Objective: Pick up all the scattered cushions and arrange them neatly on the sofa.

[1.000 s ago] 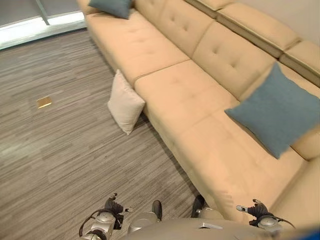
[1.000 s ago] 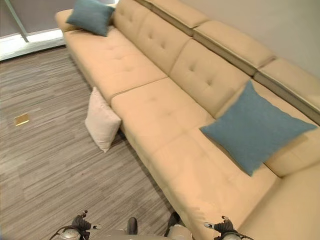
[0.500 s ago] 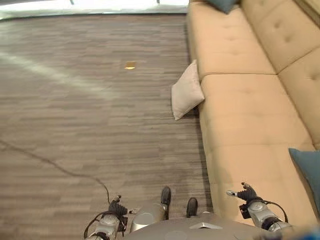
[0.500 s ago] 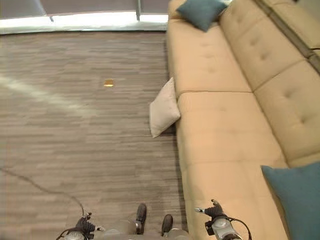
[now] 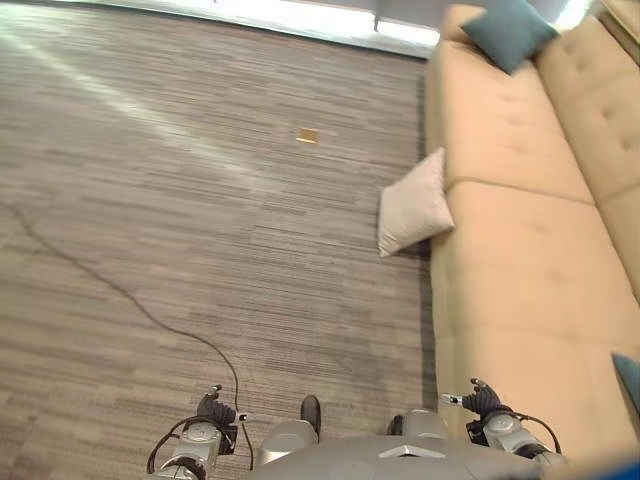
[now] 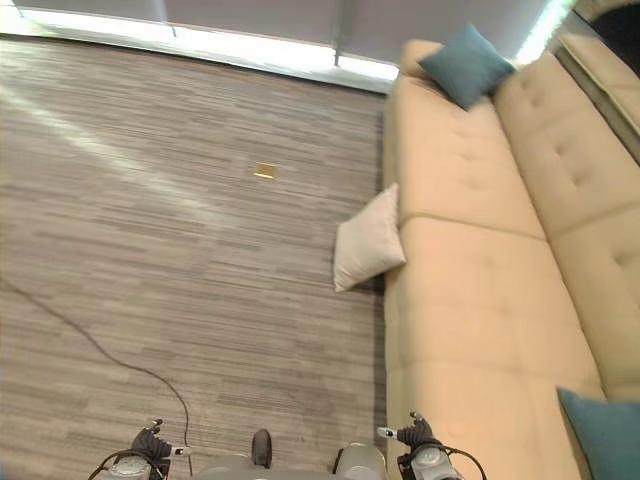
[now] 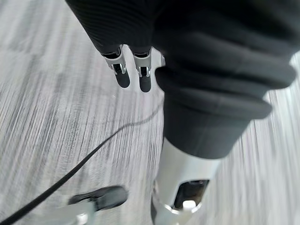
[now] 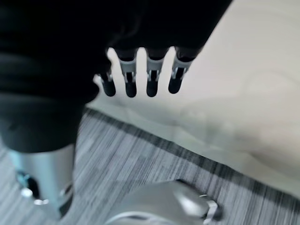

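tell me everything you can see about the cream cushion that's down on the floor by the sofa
The cream cushion is a square, plump, off-white pillow that looks like plain soft fabric with a seamed edge. It stands tilted on one corner on the grey striped floor, its upper side leaning against the front face of the tan sofa, about where two seat sections meet. Nothing lies on it, and neither hand touches it.

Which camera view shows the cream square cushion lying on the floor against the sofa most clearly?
The left eye view shows the cream square cushion best: whole, propped on the grey striped floor against the beige sofa front. The right eye view shows the same. The right wrist view shows sofa and floor; the left wrist view, floor.
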You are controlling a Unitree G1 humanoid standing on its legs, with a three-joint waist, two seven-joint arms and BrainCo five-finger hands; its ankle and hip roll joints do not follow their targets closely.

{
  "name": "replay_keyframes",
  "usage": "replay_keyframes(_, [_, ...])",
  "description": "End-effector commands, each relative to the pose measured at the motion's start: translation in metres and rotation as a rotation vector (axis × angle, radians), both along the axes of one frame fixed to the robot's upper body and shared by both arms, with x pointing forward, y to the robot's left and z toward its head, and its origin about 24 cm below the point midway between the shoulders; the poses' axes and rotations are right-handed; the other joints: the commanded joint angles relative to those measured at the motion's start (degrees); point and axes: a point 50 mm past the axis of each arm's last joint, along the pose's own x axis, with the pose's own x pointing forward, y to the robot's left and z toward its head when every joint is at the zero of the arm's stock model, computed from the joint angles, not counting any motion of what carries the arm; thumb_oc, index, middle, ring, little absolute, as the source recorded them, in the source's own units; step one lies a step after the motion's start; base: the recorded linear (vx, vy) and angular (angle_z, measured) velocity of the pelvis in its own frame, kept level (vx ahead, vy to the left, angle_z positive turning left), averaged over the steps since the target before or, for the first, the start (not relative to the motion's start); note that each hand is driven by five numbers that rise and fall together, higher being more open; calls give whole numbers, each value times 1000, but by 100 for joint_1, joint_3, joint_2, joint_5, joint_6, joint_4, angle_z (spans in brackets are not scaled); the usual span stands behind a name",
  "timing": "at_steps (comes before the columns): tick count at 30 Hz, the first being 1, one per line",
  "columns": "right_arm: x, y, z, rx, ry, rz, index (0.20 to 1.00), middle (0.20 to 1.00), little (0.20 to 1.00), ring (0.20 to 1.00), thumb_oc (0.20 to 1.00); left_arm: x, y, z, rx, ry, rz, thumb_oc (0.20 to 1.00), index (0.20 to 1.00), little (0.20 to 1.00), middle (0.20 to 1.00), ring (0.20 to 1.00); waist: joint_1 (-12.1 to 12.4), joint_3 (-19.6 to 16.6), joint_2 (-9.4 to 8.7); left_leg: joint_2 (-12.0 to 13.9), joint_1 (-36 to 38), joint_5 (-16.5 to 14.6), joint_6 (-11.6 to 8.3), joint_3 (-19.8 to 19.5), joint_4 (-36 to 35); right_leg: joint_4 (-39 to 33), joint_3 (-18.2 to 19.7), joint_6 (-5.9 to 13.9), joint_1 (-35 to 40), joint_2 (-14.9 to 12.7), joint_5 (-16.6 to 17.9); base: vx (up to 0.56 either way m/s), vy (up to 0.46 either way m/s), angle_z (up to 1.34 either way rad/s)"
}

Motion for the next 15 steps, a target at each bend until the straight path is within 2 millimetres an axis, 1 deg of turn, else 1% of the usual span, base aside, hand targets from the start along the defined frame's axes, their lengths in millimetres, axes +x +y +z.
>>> replay_keyframes(1, [13,-13,7,-67,-39,39,1000,1000,1000,1000,1000,-5,-2,-2,-12,12,12,1000,1000,1000,1000,1000,-145,36,-128,-179,139,-449,-739,-12,138,-1727,-319,-111,90,425,1052,247,10,78])
replay_keyframes(2, [13,-13,7,-68,-39,40,1000,1000,1000,1000,1000,-5,-2,-2,-12,12,13,1000,1000,1000,1000,1000,-158,51,-113,-168,164,-460,-742,-29,134,-1737,-337,-112,122,433,1048,451,22,38])
replay_keyframes(3, [12,-13,7,-69,-35,46,1000,1000,1000,1000,1000,-6,-2,-3,-12,23,6,1000,1000,1000,1000,1000,-270,102,-130,-260,311,-531,-730,-264,125,-1960,-252,-13,-113,513,1237,297,22,54])
replay_keyframes(4, [10,-13,7,-72,-33,47,1000,1000,1000,1000,1000,-5,-3,-3,-14,24,0,1000,1000,1000,1000,1000,-301,128,-150,-329,372,-594,-734,-366,150,-2087,-246,6,-43,508,1259,378,22,55])
replay_keyframes(5, [9,-14,6,-72,-30,48,1000,1000,1000,1000,1000,-6,-5,-4,-15,28,-7,1000,1000,1000,1000,1000,-319,123,-163,-364,430,-654,-724,-437,145,-2119,-249,-21,20,485,1274,348,-14,94])
replay_keyframes(6, [4,-15,5,-74,-18,43,1000,1000,1000,1000,1000,-10,-7,-6,-13,52,-29,1000,1000,1000,1000,1000,-369,24,-168,-375,539,-771,-731,-539,118,-2119,-152,-101,90,503,1286,484,-66,100])
replay_keyframes(7, [-1,-14,4,-69,-10,40,1000,1000,1000,1000,1000,-14,-9,-7,-14,62,-34,1000,1000,1000,1000,1000,-446,-73,-133,-287,568,-876,-862,-519,340,-2169,-261,-139,199,470,1291,489,-80,154])
replay_keyframes(9, [2,-14,5,-68,-22,45,1000,1000,1000,1000,1000,-13,-10,-7,-14,62,-46,1000,1000,1000,1000,1000,-490,-111,-128,-237,447,-806,-1027,-406,925,-2278,-259,-162,376,485,1304,339,-47,126])
replay_keyframes(10, [5,-15,6,-67,-36,45,1000,1000,1000,1000,1000,-8,-9,-5,-12,46,-53,1000,1000,1000,1000,1000,-481,-62,-226,-206,-14,-643,-1237,-82,1840,-2448,-222,-192,620,412,1297,222,-22,56])
replay_keyframes(11, [6,-16,7,-68,-40,45,1000,1000,1000,1000,1000,-4,-9,-4,-8,34,-58,1000,1000,1000,1000,1000,-453,-11,-316,-140,-335,-613,-1230,144,2179,-2520,-193,-217,739,333,1264,249,-30,18])
replay_keyframes(12, [8,-15,7,-69,-39,44,1000,1000,1000,1000,1000,-2,-8,-4,-9,29,-59,1000,1000,1000,1000,1000,-384,15,-436,59,-790,-871,-1087,538,2300,-2606,-207,-223,901,246,1178,230,-18,14])
replay_keyframes(13, [9,-15,7,-67,-42,49,1000,1000,1000,1000,1000,-3,-7,-4,-6,35,-63,1000,1000,1000,1000,1000,-347,-11,-480,114,-940,-978,-986,638,2100,-2630,-183,-207,965,243,1120,265,2,-17])
replay_keyframes(14, [10,-14,7,-68,-42,54,1000,1000,1000,1000,1000,-4,-7,-4,-5,42,-66,1000,1000,1000,1000,1000,-313,-17,-468,147,-957,-933,-966,639,1875,-2635,-168,-203,1004,277,1073,253,48,-15])
replay_keyframes(15, [11,-12,7,-66,-46,59,1000,1000,1000,1000,1000,-5,-5,-3,3,43,-67,1000,1000,1000,1000,1000,-272,-18,-454,163,-1088,-666,-979,608,1571,-2647,-131,-195,1069,312,994,266,105,-40])
